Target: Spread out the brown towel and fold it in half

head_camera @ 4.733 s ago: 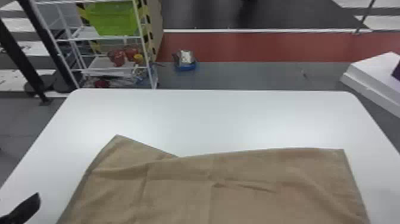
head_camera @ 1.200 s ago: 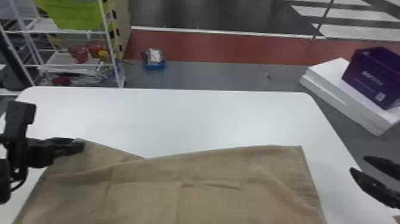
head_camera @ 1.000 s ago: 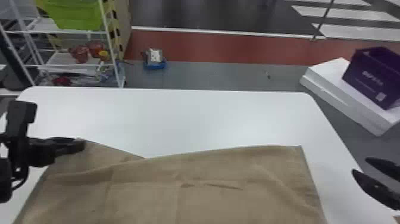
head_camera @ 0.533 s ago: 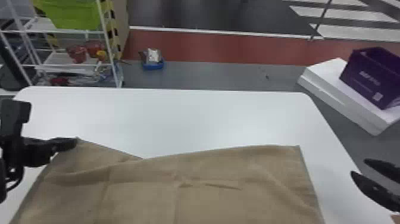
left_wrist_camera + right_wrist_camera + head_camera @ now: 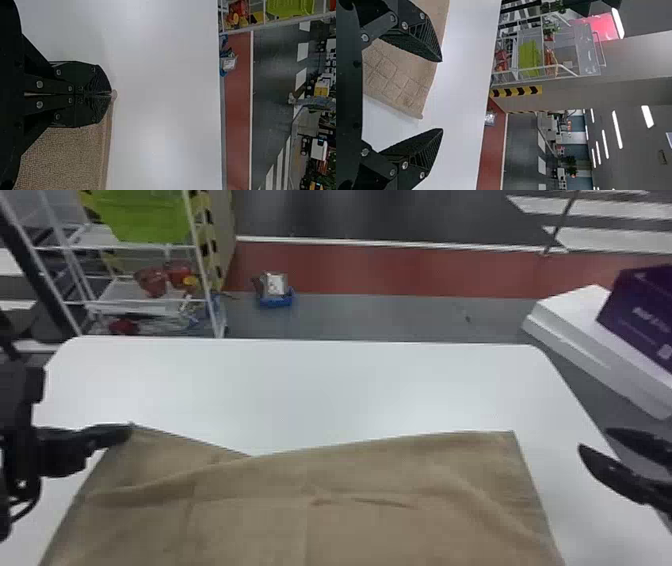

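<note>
- The brown towel (image 5: pixel 350 515) lies spread over the near part of the table (image 5: pixel 325 390), its far edge well apart from the table's far edge and dipping in the middle, with creases across the cloth.
- Its far left corner is near the table's left edge; its far right corner is flat, short of the right edge.
- It looks soft, light and limp, not fragile; pulled by one corner, it would likely skew or wrinkle.
- The best hold is probably both far corners, pinched just inside the hem, then lifted evenly.
- The left end effector (image 5: pixel 111 94) is clenched on the far left corner, a bit of cloth showing past the tips.
- The right end effector (image 5: pixel 442 95) is released, its fingers wide apart, near the table's right edge and holding nothing.
- Next, the far right corner likely needs gripping before the fold.
</note>
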